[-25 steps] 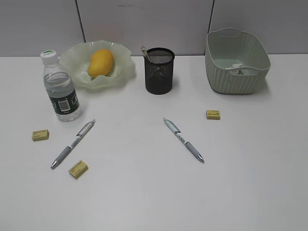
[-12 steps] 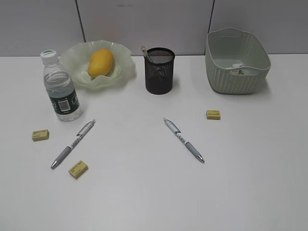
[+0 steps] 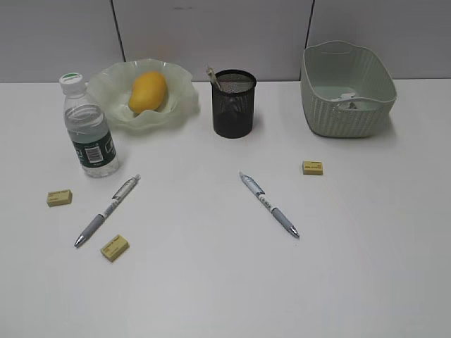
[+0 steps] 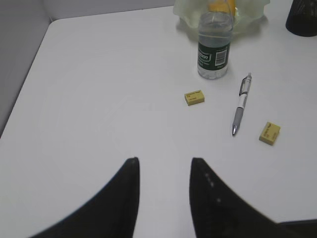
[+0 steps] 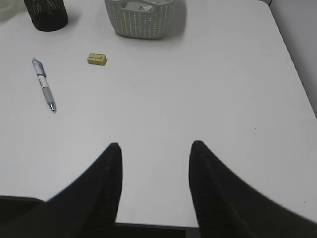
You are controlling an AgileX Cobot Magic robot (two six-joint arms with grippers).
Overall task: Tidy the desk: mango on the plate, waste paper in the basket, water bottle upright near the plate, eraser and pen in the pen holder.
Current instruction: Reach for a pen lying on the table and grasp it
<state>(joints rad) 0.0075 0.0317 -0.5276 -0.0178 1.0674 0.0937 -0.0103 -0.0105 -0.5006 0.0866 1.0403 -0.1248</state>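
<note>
Both arms hang back off the near edge, out of the exterior view: the left gripper (image 4: 162, 166) has its jaws parted and empty over bare desk (image 3: 211, 282), and the right gripper (image 5: 154, 151) is likewise spread wide with nothing in it. Nearest on the left lies an eraser (image 3: 114, 247), tilted, with the left pen (image 3: 107, 210) just beside it, long axis running from its tip near-left up to its far-right end, which aims toward the bottle. Another eraser (image 3: 59, 197) sits further left. Out in the middle the right pen (image 3: 268, 204) slants the other way, tip near-right, clip end far-left, pointing roughly at the holder. A third eraser (image 3: 312, 167) rests near the basket. So that is two pens and three erasers not yet put away, the bulk of the work left, by my reading. Moving back, the water bottle (image 3: 87, 128) stands upright, cap up, just near-left of the plate (image 3: 176, 105), so that job looks done. The mango (image 3: 148, 91) lies on the plate, long axis leaning far-right. The pen holder (image 3: 233, 103) stands centre-far with something thin poking out of its left rim, though I cannot tell what. The basket (image 3: 345, 105), far right, holds the waste paper (image 3: 350, 101).
</note>
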